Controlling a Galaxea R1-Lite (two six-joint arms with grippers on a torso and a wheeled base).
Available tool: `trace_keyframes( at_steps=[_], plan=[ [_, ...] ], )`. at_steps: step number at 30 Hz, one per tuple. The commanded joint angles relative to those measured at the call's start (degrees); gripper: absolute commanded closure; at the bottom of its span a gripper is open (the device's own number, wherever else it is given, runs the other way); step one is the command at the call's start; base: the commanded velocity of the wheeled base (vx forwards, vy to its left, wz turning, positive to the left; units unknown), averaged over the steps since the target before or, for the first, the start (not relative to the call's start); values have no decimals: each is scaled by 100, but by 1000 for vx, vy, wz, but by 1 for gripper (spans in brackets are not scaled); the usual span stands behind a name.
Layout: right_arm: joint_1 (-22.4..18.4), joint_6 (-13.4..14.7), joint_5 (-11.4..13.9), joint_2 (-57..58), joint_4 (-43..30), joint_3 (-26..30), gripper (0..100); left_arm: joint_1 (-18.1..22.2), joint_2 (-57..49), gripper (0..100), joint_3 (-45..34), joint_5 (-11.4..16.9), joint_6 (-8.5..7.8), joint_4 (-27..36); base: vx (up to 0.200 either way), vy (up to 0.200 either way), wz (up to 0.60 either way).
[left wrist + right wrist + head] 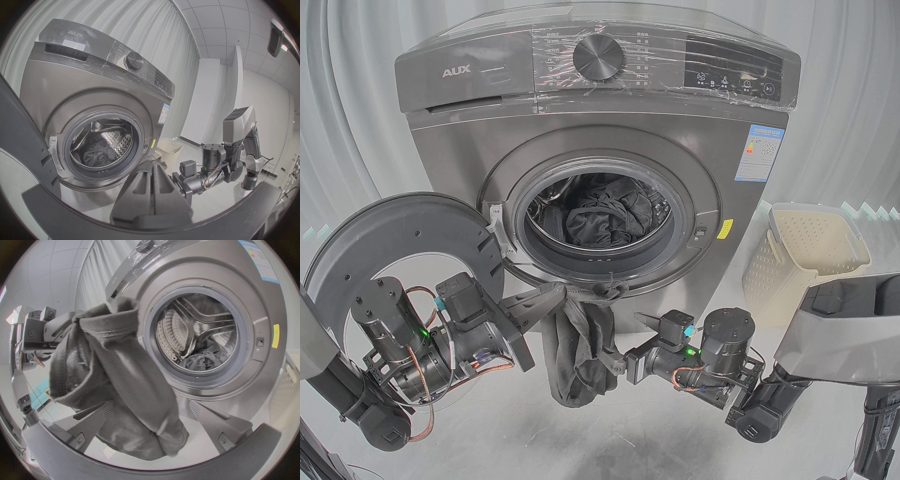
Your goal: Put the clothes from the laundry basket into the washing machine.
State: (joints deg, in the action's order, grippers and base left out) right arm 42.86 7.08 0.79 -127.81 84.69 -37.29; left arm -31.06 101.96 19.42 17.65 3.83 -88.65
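The left gripper (553, 295) is sitting low in the foreground of the head view. Its jaws are pressing together on the top edge of a dark grey garment (578, 350). In the left wrist view this gripper (153, 165) is showing both fingers closed flat against each other, with a bunch of the cloth pinched at their tips.

The garment is hanging from that grip in a long fold. It is clear of the floor (612, 437) and just in front of and below the rim of the washing machine's open port. The right gripper (610, 362) is facing the garment from the robot's right, lower down, with its jaws spread wide and holding nothing. Its tips are lying right at the hanging cloth. In the right wrist view the garment (125, 380) is draping across the gap between the parted fingers (90, 421).

The washing machine (600, 125) is standing straight ahead. Its door (394, 231) is swung fully open to the robot's left, behind the left arm. Inside the drum (175, 330) a heap of dark clothes (606, 212) is lying at the bottom. The cream, perforated laundry basket (812, 209) is standing on the floor beside the machine on the robot's right, well apart from both grippers.
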Motion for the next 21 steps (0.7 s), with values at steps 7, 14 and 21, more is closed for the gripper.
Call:
trace_keyframes(
  at_steps=[7, 14, 21],
  plan=[
    [-604, -32, 26, 80, -40, -85, 0, -5, -18, 100, -8, 10, 4, -3, 0, 0, 0],
    [-604, -75, 334, -78, 4, -323, 0, -5, -18, 100, -26, 10, 4, -3, 0, 0, 0],
    [-322, -111, 580, -95, 153, -164, 0, 4, -10, 100, -17, 10, 4, -3, 0, 0, 0]
  ],
)
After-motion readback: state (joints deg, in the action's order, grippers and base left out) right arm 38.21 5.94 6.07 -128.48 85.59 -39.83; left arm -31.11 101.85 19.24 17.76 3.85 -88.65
